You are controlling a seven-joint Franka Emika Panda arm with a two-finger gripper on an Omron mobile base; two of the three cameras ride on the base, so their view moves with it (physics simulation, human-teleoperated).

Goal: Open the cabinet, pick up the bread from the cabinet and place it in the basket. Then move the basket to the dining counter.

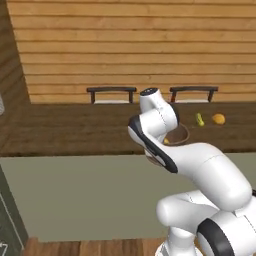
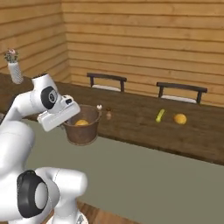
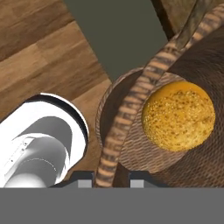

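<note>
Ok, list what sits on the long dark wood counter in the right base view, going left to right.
White vase with flowers → round brown woven basket held by the gripper → small brown shaker → slim yellow-green piece → round orange fruit.

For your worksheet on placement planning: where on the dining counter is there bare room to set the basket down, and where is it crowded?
The counter is bare between the basket and the yellow piece, along its near edge. Its left stretch in the left base view is bare too. It is crowded by the orange fruit, and at the small items behind the basket.
</note>
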